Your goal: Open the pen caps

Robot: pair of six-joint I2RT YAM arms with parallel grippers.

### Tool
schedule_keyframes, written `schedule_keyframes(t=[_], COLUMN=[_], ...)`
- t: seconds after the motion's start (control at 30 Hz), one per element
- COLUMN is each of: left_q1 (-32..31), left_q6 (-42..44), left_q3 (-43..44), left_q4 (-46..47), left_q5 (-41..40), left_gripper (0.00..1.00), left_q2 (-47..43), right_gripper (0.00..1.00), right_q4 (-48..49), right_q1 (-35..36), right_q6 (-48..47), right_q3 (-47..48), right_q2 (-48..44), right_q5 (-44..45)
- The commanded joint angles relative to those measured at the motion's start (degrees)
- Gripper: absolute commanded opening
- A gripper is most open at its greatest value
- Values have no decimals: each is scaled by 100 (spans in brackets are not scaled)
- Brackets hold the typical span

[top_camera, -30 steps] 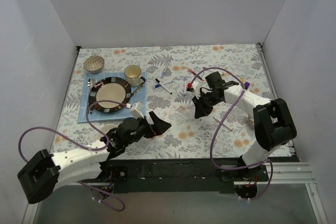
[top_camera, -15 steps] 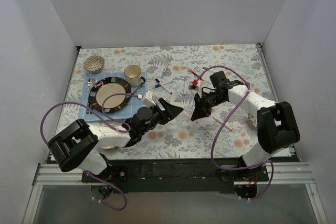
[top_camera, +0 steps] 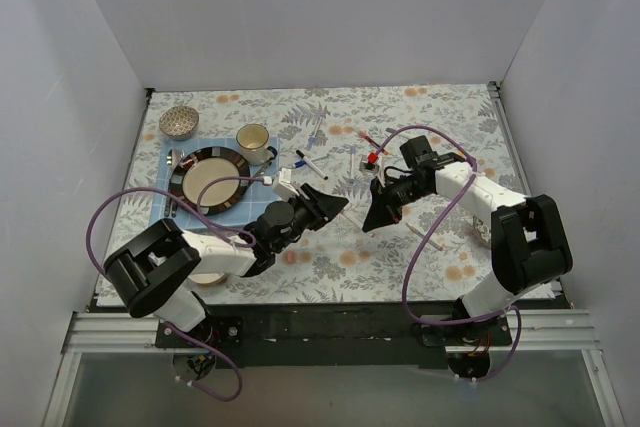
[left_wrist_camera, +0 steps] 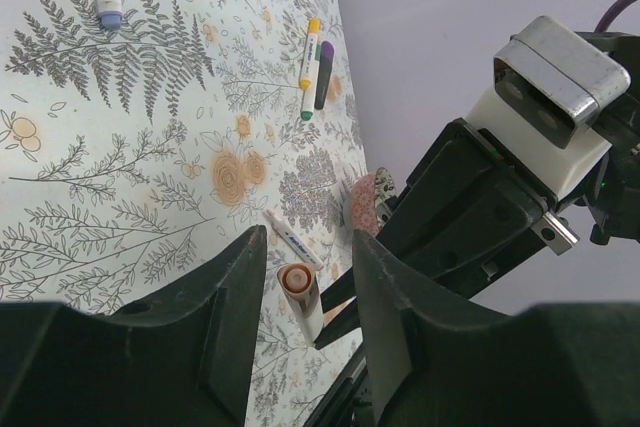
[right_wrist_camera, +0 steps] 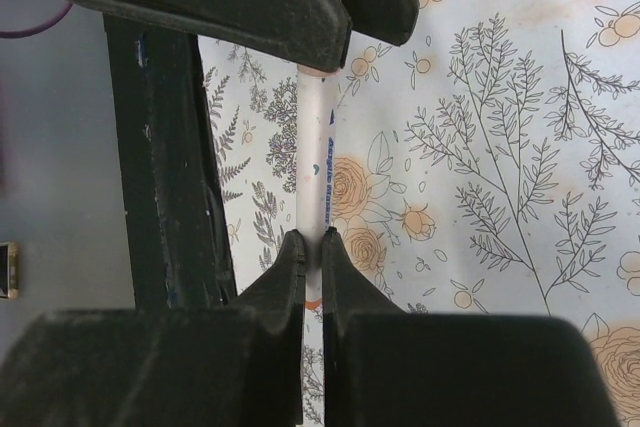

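Low in the middle of the overhead view, the two arms meet tip to tip above the flowered surface [top_camera: 440, 247]. The right gripper [right_wrist_camera: 312, 243] is closed tight on the white barrel of a pen [right_wrist_camera: 318, 147], pinching it near the bottom of the wrist view, so the pen is held off the surface and points toward the other arm. The left gripper [left_wrist_camera: 308, 252] is partly open, narrowed around the pen's far end. Its fingers stand on either side of the pale pink cap [left_wrist_camera: 296, 279] with a sliver of gap showing on each side, so it has no hold on it. The cap sits on the pen. Just beyond, a second pen [left_wrist_camera: 292, 240] lies flat on the surface. Farther up, around the centre of the overhead frame, other pens [top_camera: 311, 164] lie scattered. To the left, a dark-rimmed plate [top_camera: 181, 183] sits on a blue mat [top_camera: 163, 182], with a cup [top_camera: 253, 138] at its upper right and a small bowl [top_camera: 178, 121] at the upper left of the surface
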Motion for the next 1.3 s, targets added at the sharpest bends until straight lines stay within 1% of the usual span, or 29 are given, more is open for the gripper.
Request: schedule_keyframes(t=[0.0, 0.27, 0.43, 0.53, 0.57, 0.6, 0.63, 0.67, 0.7, 0.73, 0.8, 0.9, 0.93, 1.07, 1.17, 1.23, 1.27], left_q1=[36, 36, 27, 27, 36, 27, 36, 36, 36, 27, 27, 18, 1, -34, -34, -34, -34], left_q6=[153, 241, 294, 338, 381, 390, 399, 408, 443, 443, 461, 469, 469, 487, 496, 513, 531], left_q3=[119, 189, 189, 224, 224, 250, 259, 268, 277, 294, 294, 338, 382, 435, 452, 479, 496], left_q4=[371, 469, 504, 530, 548, 600, 618, 662, 758, 820, 1082, 1356, 1400, 1532, 1716, 1796, 1822], left_q5=[18, 193, 220, 264, 281, 299, 377, 413, 474, 544, 764, 993, 993, 993, 993, 993, 993], left_gripper=[37, 29, 22, 14, 4, 0, 0, 0, 0, 0, 0, 0, 0, 0, 0, 0, 0], left_q2=[71, 185, 220, 238, 264, 282, 308, 352, 369, 404, 536, 712, 739, 862, 941, 985, 985], right_gripper=[1, 1, 1, 1, 1, 1, 5, 13, 33, 42, 55, 61, 61, 61, 58, 44, 17], right_q4=[-41, 3, 30, 21, 12, 12, 12, 12, -14, -14, -32, -23, -23, -23, -32, -58, -76], right_q1=[-31, -49, -66, -58, -66, -58, -66, -66, -66, -66, -66, -66, -66, -58, -58, -49, -40], right_q6=[-57, 4, 22, 22, 13, 4, 4, 4, -5, -5, -22, -13, -13, 30, 57, 48, 39], right_q3=[118, 109, 100, 100, 100, 100, 100, 100, 100, 100, 83, 74, 74, 74, 82, 100, 117], right_q2=[-136, -92, -83, -74, -74, -65, -48, -48, -48, -48, -39, 22, 40, 163, 269, 330, 348], right_q5=[-237, -281, -316, -360, -386, -421, -439, -465, -500, -526, -632, -781, -799, -922, -1010, -1071, -1098])
